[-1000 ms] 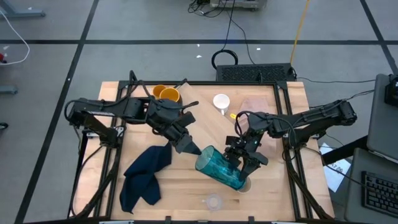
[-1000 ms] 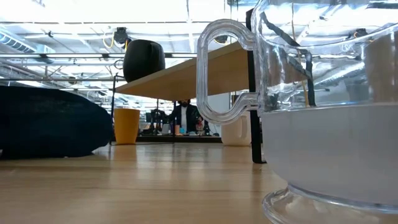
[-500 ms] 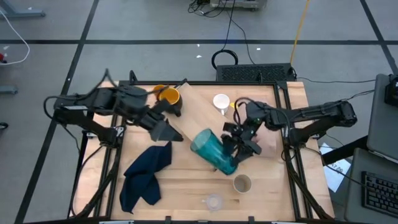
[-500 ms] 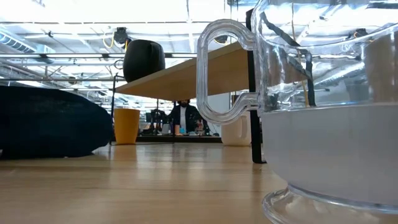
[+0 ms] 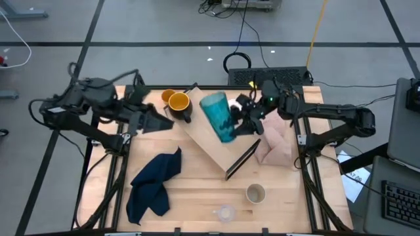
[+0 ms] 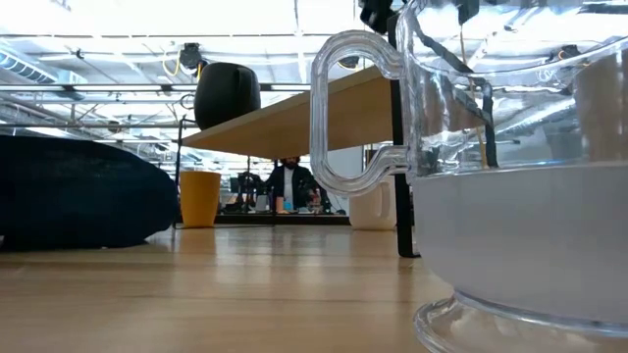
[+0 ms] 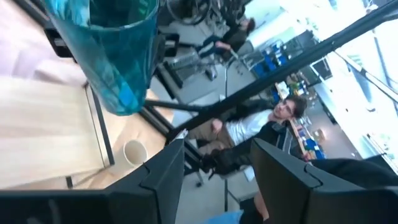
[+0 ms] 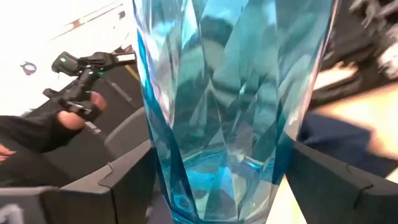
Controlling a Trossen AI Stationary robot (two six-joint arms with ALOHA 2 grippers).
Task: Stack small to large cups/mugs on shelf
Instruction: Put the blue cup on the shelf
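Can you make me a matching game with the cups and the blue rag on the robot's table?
Things:
1. teal tumbler
2. yellow-orange mug
3. beige-grey cup
4. dark blue cloth

Where or how:
A. crumpled on the table in front of the left arm
B. held up over the shelf by the right gripper
C. standing alone near the table's front edge, next to the small clear cup
D. at the back of the table, just past the shelf's far end

Pairs: 1-B, 2-D, 3-C, 4-A
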